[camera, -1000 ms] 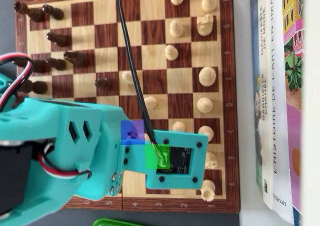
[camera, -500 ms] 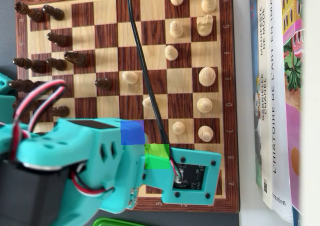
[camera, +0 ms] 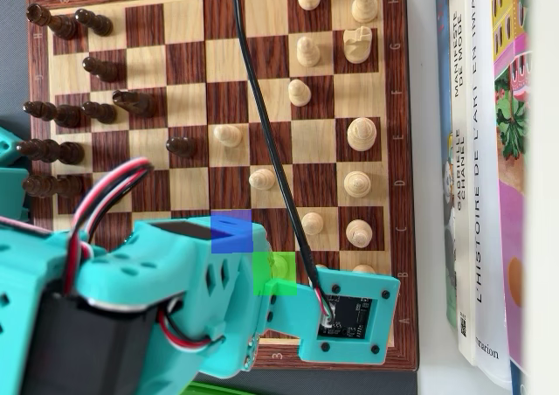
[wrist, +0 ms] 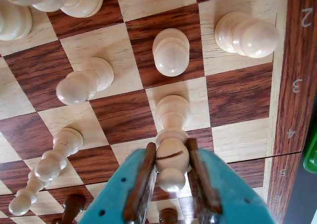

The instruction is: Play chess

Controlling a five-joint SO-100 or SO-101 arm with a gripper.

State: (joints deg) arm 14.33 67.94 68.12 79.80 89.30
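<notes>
Wrist view: the teal gripper (wrist: 171,177) had its two brown-padded jaws closed on the upper part of a pale chess piece (wrist: 171,135), whose base rested on a light square of the chessboard (wrist: 237,92). A pale pawn (wrist: 171,51) stood on the dark square just beyond it, a second pale pawn (wrist: 84,80) to its left and a third (wrist: 246,34) near the numbered border. Two pale pawns stood at lower left.

Overhead view: the teal arm (camera: 175,308) covered the board's (camera: 188,63) lower edge, hiding part of the held piece beneath it. A black cable (camera: 266,142) ran down across the squares to the wrist camera housing (camera: 349,316). Dark pieces (camera: 65,111) lined the left side, pale pieces (camera: 358,133) the right. Books (camera: 489,168) lay beside the board's right edge.
</notes>
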